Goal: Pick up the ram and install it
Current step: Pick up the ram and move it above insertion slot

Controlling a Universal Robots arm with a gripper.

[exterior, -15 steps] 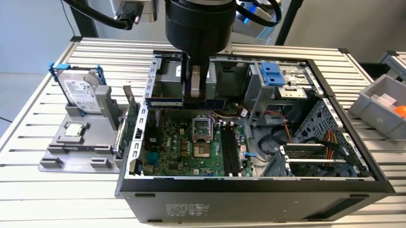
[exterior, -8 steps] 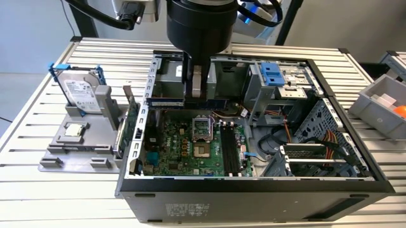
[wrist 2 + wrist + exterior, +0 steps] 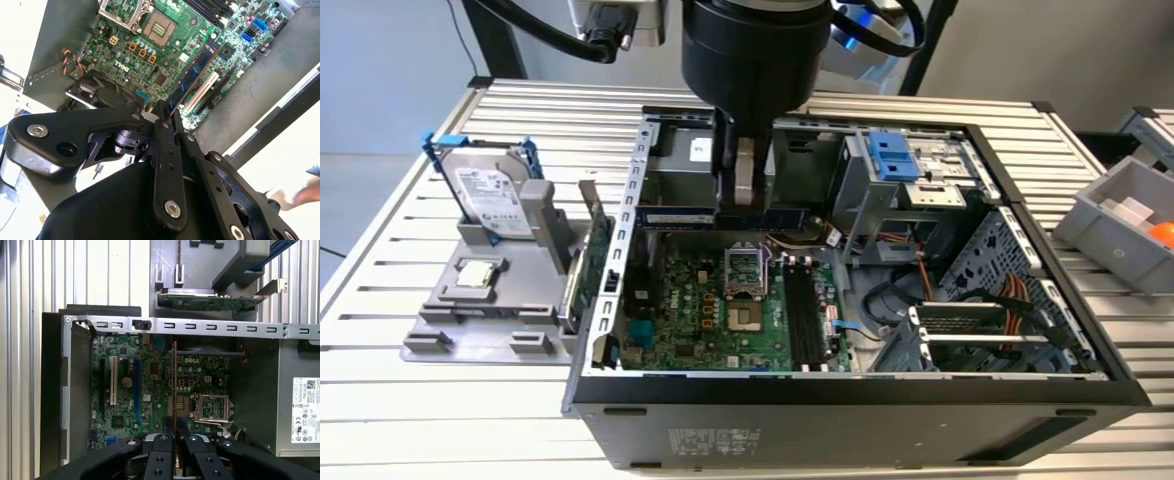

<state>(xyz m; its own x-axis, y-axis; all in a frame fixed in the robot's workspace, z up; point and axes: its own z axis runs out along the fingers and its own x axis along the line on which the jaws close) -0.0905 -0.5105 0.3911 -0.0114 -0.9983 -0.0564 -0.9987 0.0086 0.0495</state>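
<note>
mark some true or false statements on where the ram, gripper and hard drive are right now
1. The gripper is shut on the ram. True.
2. The ram sits in a motherboard slot. False: it is held over the motherboard, and the long black slots are empty.
3. The hard drive stands upright in a grey holder outside the case. True.
4. A side panel covers the case. False: it lies open, with its inside in view.

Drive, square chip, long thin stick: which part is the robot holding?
The ram, the long bluish stick, clamped in the gripper above the motherboard. The hard drive and processor chip sit in the holder outside the case.
</note>
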